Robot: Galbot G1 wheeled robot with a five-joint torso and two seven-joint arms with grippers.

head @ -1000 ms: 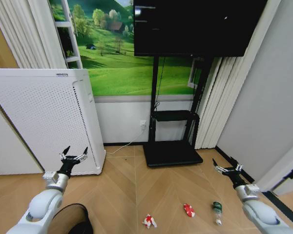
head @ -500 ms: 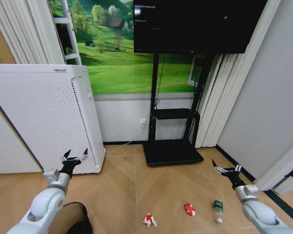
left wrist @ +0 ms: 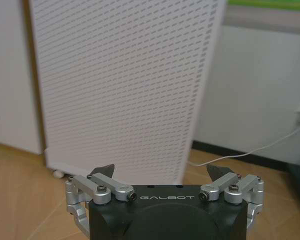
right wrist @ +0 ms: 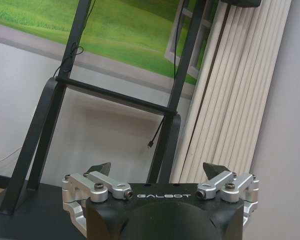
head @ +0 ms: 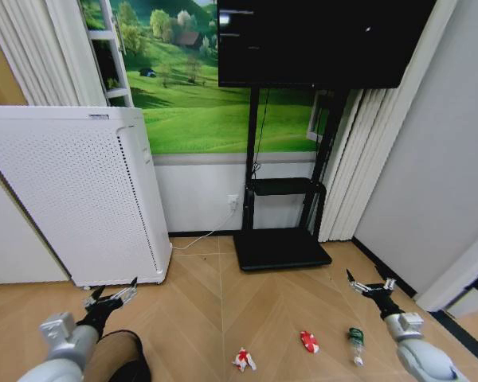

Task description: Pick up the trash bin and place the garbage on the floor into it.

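The left pincer, spread open, has dropped toward the trash bin, suggesting a pickup; right pincer open beyond the garbage.

The head view looks forward and down from above both arms, taking in the herringbone floor, the white perforated appliance at the robot's left and the black screen stand straight ahead against the wall.

The left wrist view sits directly behind the left hand — fingers spread at the lower edge — and faces the appliance at close range, well above the floor.

The right wrist view sits behind the right hand and faces the stand and the pleated curtain.

Shared ground: each wrist view repeats one portion of the head view — appliance on the left, stand and curtain on the right.
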